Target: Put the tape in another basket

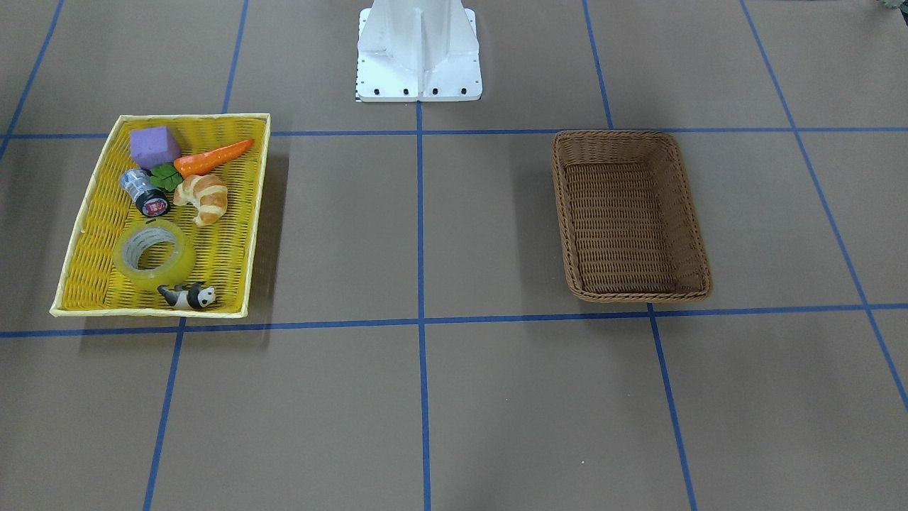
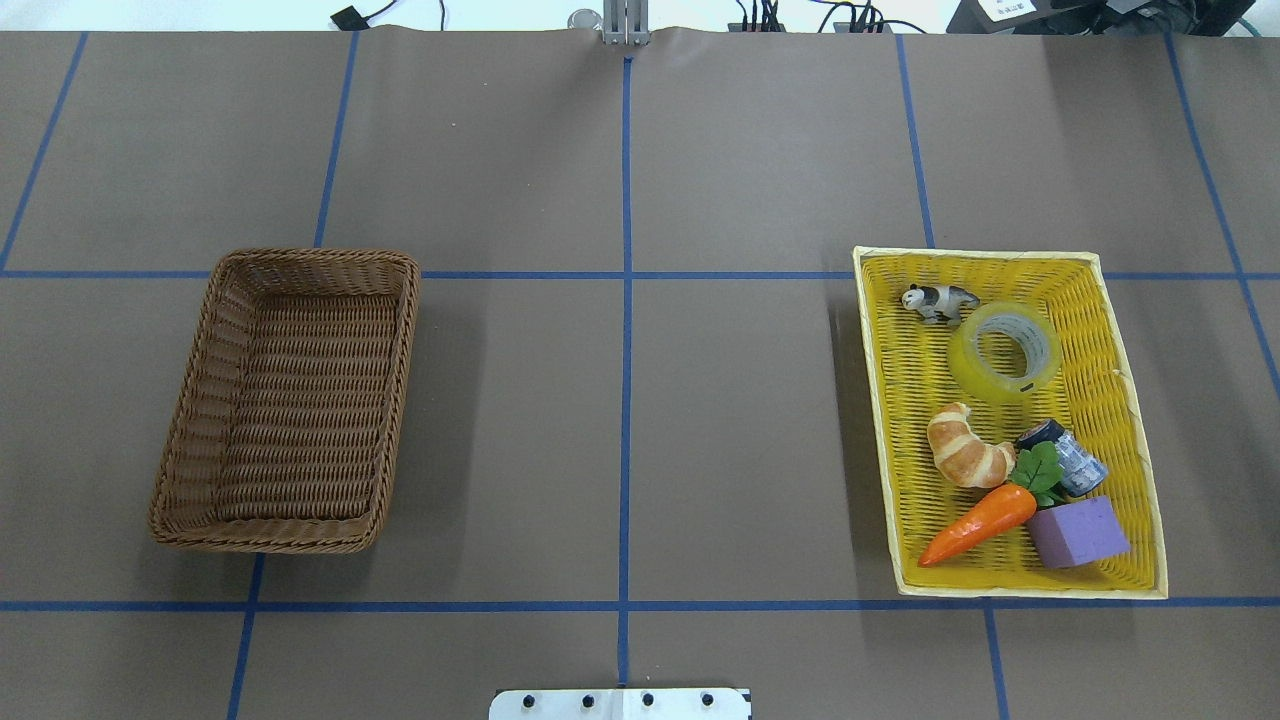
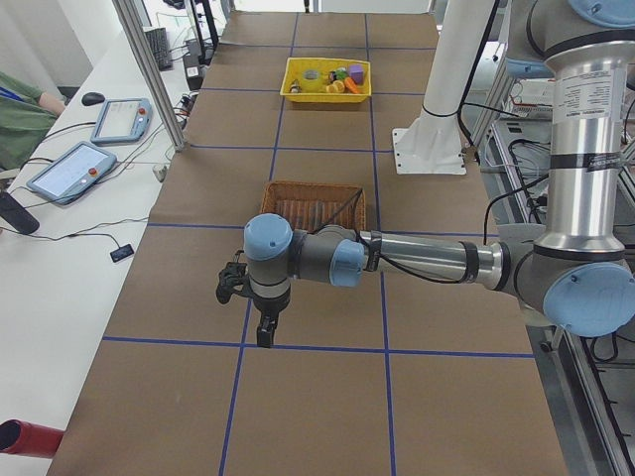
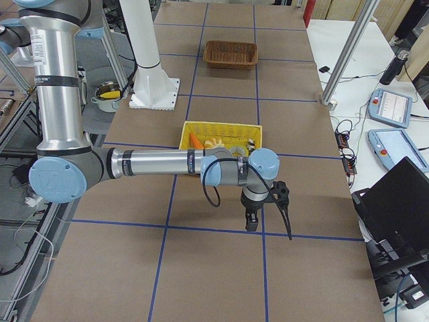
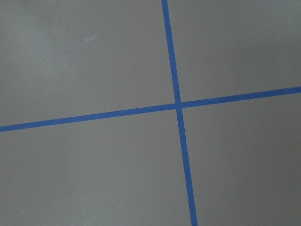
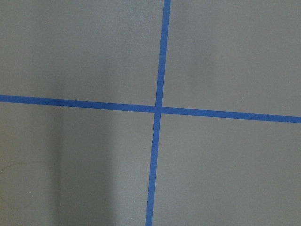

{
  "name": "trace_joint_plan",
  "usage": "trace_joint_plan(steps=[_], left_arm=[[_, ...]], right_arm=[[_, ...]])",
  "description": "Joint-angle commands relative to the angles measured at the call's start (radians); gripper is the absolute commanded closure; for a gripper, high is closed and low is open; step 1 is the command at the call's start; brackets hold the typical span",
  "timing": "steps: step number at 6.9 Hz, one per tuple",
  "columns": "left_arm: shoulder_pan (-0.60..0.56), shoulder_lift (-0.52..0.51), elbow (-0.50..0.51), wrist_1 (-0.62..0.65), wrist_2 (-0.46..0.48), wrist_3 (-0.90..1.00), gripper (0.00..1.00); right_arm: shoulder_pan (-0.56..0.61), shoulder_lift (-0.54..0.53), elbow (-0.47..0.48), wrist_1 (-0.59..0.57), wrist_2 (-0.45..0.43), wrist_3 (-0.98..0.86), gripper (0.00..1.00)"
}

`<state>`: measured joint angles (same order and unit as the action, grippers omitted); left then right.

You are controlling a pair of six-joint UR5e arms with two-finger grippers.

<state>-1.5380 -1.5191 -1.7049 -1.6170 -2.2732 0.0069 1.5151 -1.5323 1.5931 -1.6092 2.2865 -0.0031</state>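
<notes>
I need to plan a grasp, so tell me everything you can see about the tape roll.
The tape is a wide roll of translucent yellow film on a grey-white core. It lies flat, hole up, in the yellow tray, toward its end farthest from the robot. The toy panda lies close beside it; contact is unclear. Nothing else touches it.

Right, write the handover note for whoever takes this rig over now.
Left claw: above bare table; open or shut, cannot tell.
Right claw: likewise.
Tape lies flat in the yellow tray on the robot's right, next to the panda figure.
Basket, on the left, has nothing in it.
Done: nothing.
Left: pick up the tape, carry it across, set it in the basket.
</notes>
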Motion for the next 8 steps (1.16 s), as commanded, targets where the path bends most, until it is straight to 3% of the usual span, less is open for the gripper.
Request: trace_joint_plan(steps=[1, 8], left_arm=[[0.001, 0.004, 0.002, 0.002, -0.061, -0.008, 0.01], [-0.001, 0.004, 0.002, 0.002, -0.054, -0.008, 0.01]], right_arm=[[0.001, -0.002, 0.001, 0.000, 0.001, 0.000, 0.00], [-0.001, 0.011, 0.013, 0.011, -0.008, 0.000, 0.00]])
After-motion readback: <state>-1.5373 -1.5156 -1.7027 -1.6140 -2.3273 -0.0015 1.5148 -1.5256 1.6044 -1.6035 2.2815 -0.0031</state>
